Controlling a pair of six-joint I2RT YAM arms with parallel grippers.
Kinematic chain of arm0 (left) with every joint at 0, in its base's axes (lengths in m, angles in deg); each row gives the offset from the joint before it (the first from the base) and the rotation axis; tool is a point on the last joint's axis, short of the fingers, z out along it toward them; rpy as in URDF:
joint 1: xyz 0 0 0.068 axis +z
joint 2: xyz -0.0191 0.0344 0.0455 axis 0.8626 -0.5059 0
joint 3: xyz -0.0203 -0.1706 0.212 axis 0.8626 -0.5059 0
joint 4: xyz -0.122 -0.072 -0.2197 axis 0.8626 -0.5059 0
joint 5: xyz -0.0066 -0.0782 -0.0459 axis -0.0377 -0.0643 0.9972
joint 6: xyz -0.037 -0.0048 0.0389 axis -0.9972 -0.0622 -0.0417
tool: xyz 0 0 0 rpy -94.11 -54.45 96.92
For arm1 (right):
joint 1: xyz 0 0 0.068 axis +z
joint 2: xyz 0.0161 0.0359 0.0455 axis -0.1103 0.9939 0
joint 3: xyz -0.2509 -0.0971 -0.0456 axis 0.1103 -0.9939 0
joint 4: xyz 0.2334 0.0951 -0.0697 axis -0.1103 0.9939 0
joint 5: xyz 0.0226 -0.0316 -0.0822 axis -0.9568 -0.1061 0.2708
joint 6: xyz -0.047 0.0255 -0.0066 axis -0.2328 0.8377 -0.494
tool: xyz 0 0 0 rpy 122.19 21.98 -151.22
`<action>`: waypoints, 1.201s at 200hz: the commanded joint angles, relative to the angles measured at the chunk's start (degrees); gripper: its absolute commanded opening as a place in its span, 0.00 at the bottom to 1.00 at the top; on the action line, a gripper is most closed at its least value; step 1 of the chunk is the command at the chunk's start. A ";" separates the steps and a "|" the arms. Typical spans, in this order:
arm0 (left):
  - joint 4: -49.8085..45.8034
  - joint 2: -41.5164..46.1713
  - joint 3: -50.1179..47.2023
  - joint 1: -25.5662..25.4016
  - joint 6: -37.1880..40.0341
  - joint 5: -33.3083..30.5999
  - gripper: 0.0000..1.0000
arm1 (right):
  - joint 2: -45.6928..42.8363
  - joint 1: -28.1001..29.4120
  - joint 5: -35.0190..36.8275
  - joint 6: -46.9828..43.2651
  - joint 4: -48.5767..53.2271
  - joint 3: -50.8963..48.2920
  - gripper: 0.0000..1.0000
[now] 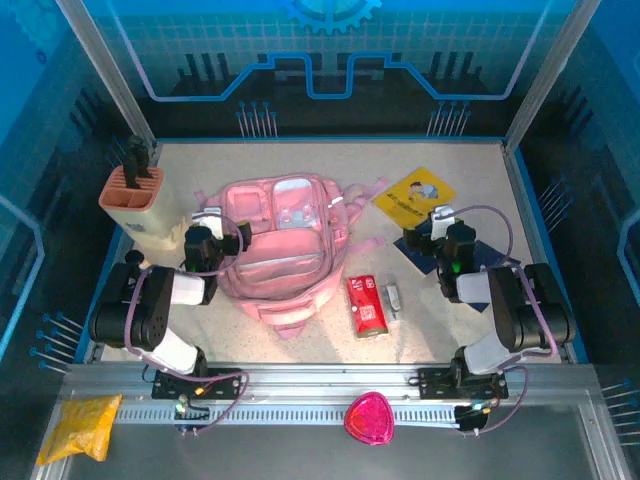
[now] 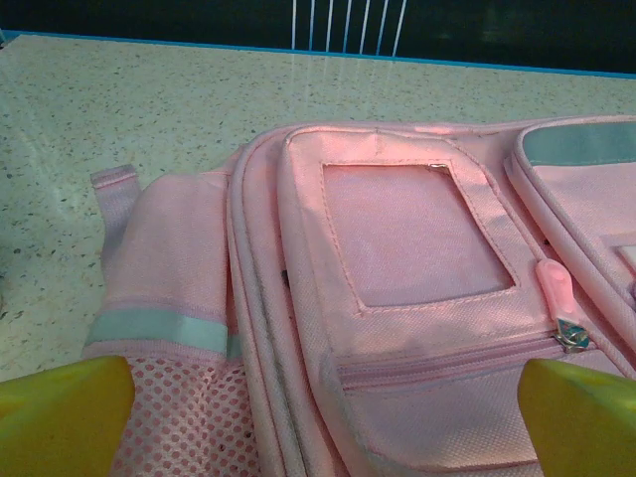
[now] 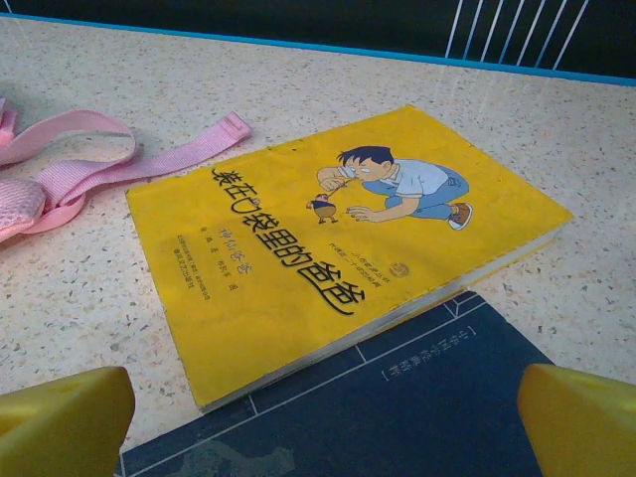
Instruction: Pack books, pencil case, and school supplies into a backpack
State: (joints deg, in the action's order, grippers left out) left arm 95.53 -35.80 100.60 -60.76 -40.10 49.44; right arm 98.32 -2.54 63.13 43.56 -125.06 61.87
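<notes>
Pencil case, long axis near-to-far

Both arms fold with elbows drawn back above their bases and wrists reaching forward. The left claw stands wide open, its yellow fingertips far apart. The right claw gapes just as wide, angled slightly inward.
</notes>
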 commanded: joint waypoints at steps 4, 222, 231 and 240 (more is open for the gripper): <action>0.21 0.09 0.99 0.62 1.08 1.25 0.99 | 0.04 -0.11 -0.25 -0.63 -1.89 0.73 1.00; 0.20 0.09 0.98 0.62 1.09 1.27 0.99 | 0.04 -0.11 -0.33 -0.56 -1.88 0.80 1.00; 0.20 0.09 1.02 0.61 1.08 1.27 0.99 | -0.02 -0.13 -0.16 -0.58 -2.05 0.67 1.00; 0.37 0.18 0.90 0.60 1.08 1.13 0.99 | -0.17 -0.13 0.26 -0.24 -2.77 0.20 1.00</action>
State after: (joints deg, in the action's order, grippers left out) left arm 95.53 -35.80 100.60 -60.76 -40.10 49.44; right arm 98.32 -2.54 63.13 43.56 -125.06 61.87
